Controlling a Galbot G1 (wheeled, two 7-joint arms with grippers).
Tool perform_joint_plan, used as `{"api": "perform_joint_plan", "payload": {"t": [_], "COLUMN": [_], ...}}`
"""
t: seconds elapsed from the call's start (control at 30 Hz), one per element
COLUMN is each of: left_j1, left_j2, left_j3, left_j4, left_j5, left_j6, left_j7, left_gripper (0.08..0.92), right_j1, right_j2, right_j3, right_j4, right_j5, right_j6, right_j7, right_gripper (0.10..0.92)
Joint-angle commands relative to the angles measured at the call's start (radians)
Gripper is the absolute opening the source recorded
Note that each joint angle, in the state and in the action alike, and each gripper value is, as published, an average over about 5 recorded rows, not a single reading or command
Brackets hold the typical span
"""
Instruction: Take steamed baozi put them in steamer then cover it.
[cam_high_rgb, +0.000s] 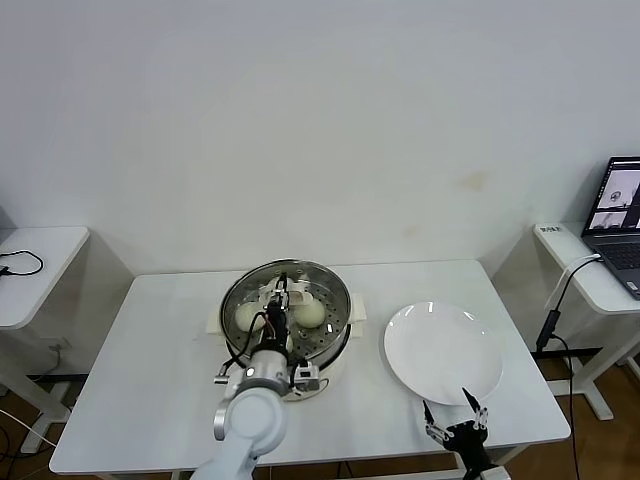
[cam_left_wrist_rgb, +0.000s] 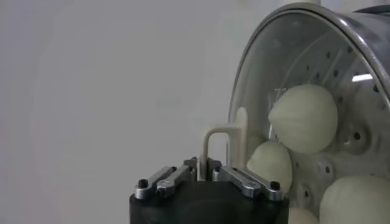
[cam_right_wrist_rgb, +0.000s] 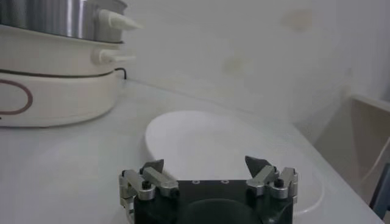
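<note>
Toward the back middle of the white bench (cam_high_rgb: 150, 380) sits the steamer (cam_high_rgb: 340, 325), shiny steel pot on a cream-white base with side handles. Cover (cam_high_rgb: 245, 290) is on it, glass lid with metal rim seated on the pot rim. Through the glass, steamed baozi (cam_high_rgb: 311, 313) lie on the perforated tray; two show clearly from the head view, three and the edge of a fourth from the left wrist view, off-white and smooth. Left gripper (cam_high_rgb: 283, 287) is over the lid centre, arm reaching in from the front edge of the bench. Its fingers straddle the cream-white handle (cam_left_wrist_rgb: 220, 146) of the cover, standing narrowly apart right beside it; cannot tell whether they touch it or grip it. Right gripper (cam_high_rgb: 457, 413) waits low near the front right edge of the bench, fingers spread wide, nothing between them. It is just at the front rim of the flat white plate (cam_high_rgb: 443, 352), which lies right of the steamer, apart from it, bare. Side tables stand off both ends of the bench; a laptop (cam_high_rgb: 620, 215) with a cable is on the right one.
</note>
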Motion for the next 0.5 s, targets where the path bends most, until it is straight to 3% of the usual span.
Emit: {"api": "perform_joint_plan", "payload": {"t": [0.03,0.33,0.5], "left_j1": [0.085,0.325,0.474], "left_j2": [0.046,0.122,0.134], "left_j3": [-0.017,-0.097,-0.221], "left_j4": [-0.123,-0.356,-0.398], "left_j5": [-0.033,-0.254,-0.589], "left_j6": [-0.016,-0.104,-0.218], "left_j7": [-0.025,-0.146,-0.293], "left_gripper": [0.449,0.717,0.81], "right_j1": [-0.006,-0.009,-0.012], "right_j2": [0.002,0.002,0.003], "right_j3": [-0.001,0.001,-0.001], "right_j4": [0.007,-0.004,-0.004], "right_j5": [-0.003,-0.002,-0.001], "right_j6": [0.001,0.003,0.004], "right_j7": [0.001,0.001,0.002], "right_gripper": [0.823,0.823,0.823]}}
